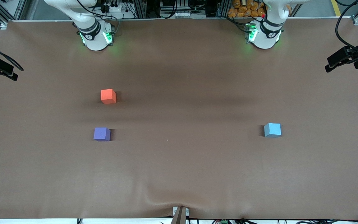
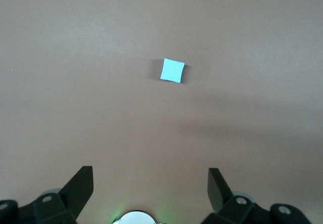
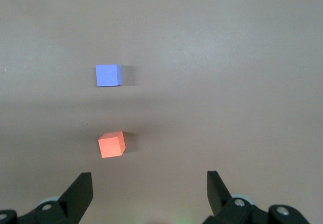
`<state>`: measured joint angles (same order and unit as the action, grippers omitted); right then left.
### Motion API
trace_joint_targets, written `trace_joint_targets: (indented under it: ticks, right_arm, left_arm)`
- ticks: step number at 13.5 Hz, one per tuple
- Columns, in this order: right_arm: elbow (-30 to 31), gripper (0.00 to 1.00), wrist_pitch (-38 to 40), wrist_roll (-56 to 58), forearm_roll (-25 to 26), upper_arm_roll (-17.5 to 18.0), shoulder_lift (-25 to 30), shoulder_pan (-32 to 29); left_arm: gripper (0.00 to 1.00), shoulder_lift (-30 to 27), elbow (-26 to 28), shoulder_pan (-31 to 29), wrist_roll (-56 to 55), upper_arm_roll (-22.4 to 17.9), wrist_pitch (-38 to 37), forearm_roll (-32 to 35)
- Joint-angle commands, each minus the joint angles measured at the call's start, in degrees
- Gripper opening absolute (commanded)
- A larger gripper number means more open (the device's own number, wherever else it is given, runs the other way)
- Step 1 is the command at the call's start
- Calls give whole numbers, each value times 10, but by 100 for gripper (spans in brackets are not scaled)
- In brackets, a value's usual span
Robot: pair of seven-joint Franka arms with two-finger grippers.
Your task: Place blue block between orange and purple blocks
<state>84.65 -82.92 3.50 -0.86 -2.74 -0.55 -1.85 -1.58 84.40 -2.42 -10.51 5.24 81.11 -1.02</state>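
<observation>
Blue block (image 2: 172,70) sitting loose on the worktop (image 1: 179,161) ahead of the spread-open left tool (image 2: 150,191), so best to drop straight down and square up to its flat sides. Right tool (image 3: 149,192) also spread, waiting over orange block (image 3: 111,144) and purple block (image 3: 108,75). Plenty of bare room all round, gap between those two looks just wide enough.

Front camera looks down steeply across the worktop (image 1: 179,171); both wrist cameras look down from high, sharing its blocks.

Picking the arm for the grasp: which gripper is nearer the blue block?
Left. The left gripper, fingers open, is up high with the blue block in its wrist view; the right gripper, open too, looks down on the orange block and purple block.
</observation>
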Motion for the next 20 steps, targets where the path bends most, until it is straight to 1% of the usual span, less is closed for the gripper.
trace_joint_targets:
  ticks: [1, 5, 8, 9, 10, 12, 14, 17, 18, 20]
  right_arm:
    - [-12, 100, 4, -3, 0, 3, -6, -3]
    - [-12, 100, 4, -3, 0, 3, -6, -3]
    - [-12, 100, 2, -3, 0, 3, -6, -5]
    - [-12, 100, 2, -3, 0, 3, -6, -4]
    - [-12, 100, 1, -3, 0, 3, -6, -4]
    - [-12, 100, 1, -3, -5, 3, -8, -3]
    - [-12, 100, 0, -3, -16, 3, -9, -3]
    - [-12, 100, -3, -3, -17, 3, -9, -3]
    - [-12, 100, -3, -3, -16, 3, -9, -3]
    - [-12, 100, -3, -3, -16, 3, -9, -4]
  left_arm:
    - [100, 4, -9, 0, 7, -1, -2, -3]
    - [100, 5, -11, 4, 6, -1, -2, 0]
    - [100, 47, -6, 7, 21, -1, 0, 0]
    - [100, 59, 2, 5, 20, -1, 2, 0]
    - [100, 64, 23, 5, 19, -1, 21, 0]
    - [100, 64, 85, 6, 12, 2, 92, -1]
    - [100, 77, 147, 6, 12, 6, 172, -1]
    - [100, 89, 260, 5, 13, 11, 337, -1]
    - [100, 105, 282, 5, 14, 12, 381, 0]
    - [100, 148, 285, 9, 16, 13, 422, 0]
